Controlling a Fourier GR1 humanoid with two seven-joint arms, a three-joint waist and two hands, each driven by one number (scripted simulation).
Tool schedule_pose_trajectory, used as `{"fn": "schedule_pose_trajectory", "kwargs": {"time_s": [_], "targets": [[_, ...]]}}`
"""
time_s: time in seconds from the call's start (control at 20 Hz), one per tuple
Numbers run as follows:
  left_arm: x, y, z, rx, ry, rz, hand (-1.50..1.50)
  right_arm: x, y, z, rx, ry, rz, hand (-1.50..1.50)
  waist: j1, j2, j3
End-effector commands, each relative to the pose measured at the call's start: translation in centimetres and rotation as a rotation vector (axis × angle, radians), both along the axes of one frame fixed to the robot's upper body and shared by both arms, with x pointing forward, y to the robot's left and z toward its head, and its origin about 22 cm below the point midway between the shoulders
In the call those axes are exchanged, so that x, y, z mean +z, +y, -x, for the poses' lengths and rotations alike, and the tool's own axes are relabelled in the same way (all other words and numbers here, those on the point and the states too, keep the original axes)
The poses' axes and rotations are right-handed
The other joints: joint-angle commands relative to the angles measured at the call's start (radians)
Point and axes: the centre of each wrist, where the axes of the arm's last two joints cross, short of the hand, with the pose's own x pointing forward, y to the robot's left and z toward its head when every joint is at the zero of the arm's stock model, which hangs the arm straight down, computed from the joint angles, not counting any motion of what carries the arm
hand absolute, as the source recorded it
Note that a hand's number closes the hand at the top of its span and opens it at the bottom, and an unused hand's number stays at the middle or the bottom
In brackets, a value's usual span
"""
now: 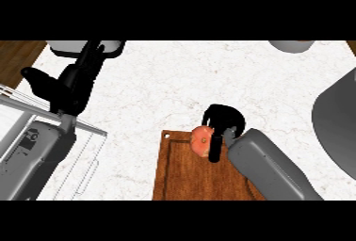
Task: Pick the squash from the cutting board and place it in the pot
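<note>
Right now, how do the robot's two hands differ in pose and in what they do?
The right hand is over the cutting board, its fingers curled round the squash; the left hand holds nothing and is off the board, over the white counter. The right hand is bent downward; the left hand points up. Both are black on grey forearms.

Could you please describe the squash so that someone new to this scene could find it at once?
Find the brown wooden cutting board at the counter's lower middle. At its top edge, the right hand curls round the squash, a small rounded orange-pink thing, the only brightly coloured item here.
</note>
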Motion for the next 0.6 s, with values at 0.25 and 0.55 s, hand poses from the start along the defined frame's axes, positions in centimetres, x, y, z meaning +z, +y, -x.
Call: {"fn": "schedule_pose_trajectory", "kwargs": {"time_s": [0.25,0.55], "targets": [[-8.0,7.8,5.0,0.226,0.292,-0.252,0.0,1.3,-4.1,0.5,-0.057,-0.16,-0.024,1.5,-0.046,0.0,-0.026],[-8.7,8.0,6.1,0.244,0.304,-0.245,0.0,2.4,-7.0,1.6,-0.09,-0.339,0.075,1.5,-0.055,-0.003,-0.027]]}}
